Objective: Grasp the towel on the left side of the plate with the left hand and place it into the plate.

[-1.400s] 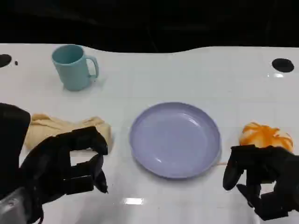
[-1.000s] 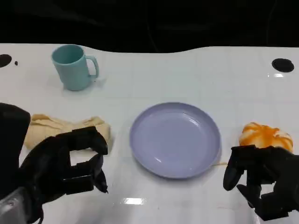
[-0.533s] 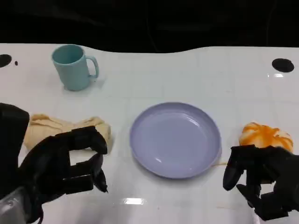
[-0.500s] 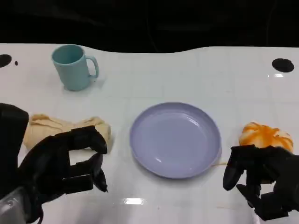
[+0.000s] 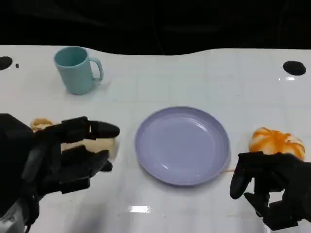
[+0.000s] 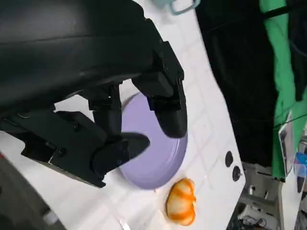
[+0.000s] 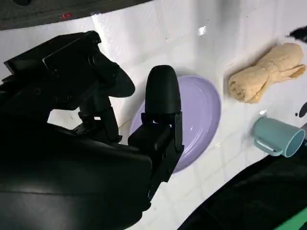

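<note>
The rolled yellow towel (image 5: 99, 144) lies on the white table left of the lavender plate (image 5: 182, 144), mostly hidden behind my left hand (image 5: 68, 155). That hand hovers over the towel with its fingers spread toward the plate and nothing in them. In the right wrist view the towel (image 7: 265, 72) lies whole beside the plate (image 7: 201, 115). My right hand (image 5: 269, 187) rests at the lower right, fingers curled, holding nothing. In the left wrist view my left hand's fingers (image 6: 165, 100) stand apart over the plate (image 6: 156, 158).
A teal mug (image 5: 75, 69) stands at the back left, beyond the towel. An orange-and-white bun-like object (image 5: 277, 141) lies right of the plate, just beyond my right hand. The table's far edge runs behind the mug.
My left hand has opened from a curled pose, its fingers now stretched out, and it has moved forward over the towel. The right hand has stayed put.
</note>
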Robot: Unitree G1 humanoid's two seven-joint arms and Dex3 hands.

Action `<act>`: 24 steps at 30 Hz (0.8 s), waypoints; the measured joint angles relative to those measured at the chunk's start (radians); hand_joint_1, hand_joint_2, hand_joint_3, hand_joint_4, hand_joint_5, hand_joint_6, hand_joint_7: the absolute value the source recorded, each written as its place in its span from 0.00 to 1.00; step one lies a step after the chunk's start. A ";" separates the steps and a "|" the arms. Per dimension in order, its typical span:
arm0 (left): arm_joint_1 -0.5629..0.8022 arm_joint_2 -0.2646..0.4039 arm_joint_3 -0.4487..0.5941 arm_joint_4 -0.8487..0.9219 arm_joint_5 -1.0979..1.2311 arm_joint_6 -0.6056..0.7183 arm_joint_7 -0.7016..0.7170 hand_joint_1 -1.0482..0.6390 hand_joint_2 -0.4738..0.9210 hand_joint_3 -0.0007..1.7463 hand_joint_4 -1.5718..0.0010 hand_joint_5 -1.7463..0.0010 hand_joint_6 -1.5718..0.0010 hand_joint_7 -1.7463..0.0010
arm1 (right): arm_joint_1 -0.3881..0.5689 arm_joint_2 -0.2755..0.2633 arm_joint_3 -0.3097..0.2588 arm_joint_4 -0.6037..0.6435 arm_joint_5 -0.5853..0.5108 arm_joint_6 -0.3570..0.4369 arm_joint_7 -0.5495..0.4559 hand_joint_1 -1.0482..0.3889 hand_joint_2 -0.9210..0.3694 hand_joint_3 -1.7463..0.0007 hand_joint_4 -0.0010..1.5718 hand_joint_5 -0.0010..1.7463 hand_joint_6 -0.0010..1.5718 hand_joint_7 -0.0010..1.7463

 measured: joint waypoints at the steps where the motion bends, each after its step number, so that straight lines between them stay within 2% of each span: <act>1: -0.001 0.004 -0.002 0.007 0.011 -0.014 -0.004 0.38 1.00 0.09 0.74 0.55 0.61 0.97 | 0.000 0.001 0.001 -0.002 0.000 0.000 0.000 0.74 0.28 0.37 0.46 1.00 0.44 0.84; 6: -0.033 0.092 -0.052 0.030 0.132 -0.087 -0.034 0.37 1.00 0.05 0.84 0.63 0.75 1.00 | -0.004 0.002 0.010 -0.015 -0.005 0.018 -0.001 0.74 0.28 0.38 0.46 1.00 0.44 0.83; 11: -0.105 0.195 -0.124 0.116 0.312 -0.244 -0.065 0.33 1.00 0.01 0.93 0.54 0.81 1.00 | -0.008 0.002 0.022 -0.020 -0.007 0.029 -0.002 0.74 0.28 0.38 0.46 1.00 0.44 0.83; 15: -0.172 0.258 -0.185 0.195 0.451 -0.308 -0.084 0.32 0.98 0.00 0.97 0.54 0.84 1.00 | -0.008 0.002 0.025 -0.022 -0.012 0.029 -0.005 0.74 0.28 0.38 0.46 1.00 0.45 0.83; 21: -0.272 0.336 -0.311 0.307 0.684 -0.374 -0.135 0.34 0.94 0.00 0.95 0.68 0.80 0.99 | -0.006 0.004 0.025 -0.022 -0.012 0.027 -0.009 0.73 0.29 0.37 0.47 1.00 0.45 0.83; 24: -0.329 0.349 -0.360 0.363 0.766 -0.392 -0.172 0.35 0.92 0.00 0.89 0.77 0.78 1.00 | -0.006 0.005 0.025 -0.023 -0.014 0.028 -0.011 0.74 0.29 0.37 0.47 1.00 0.45 0.83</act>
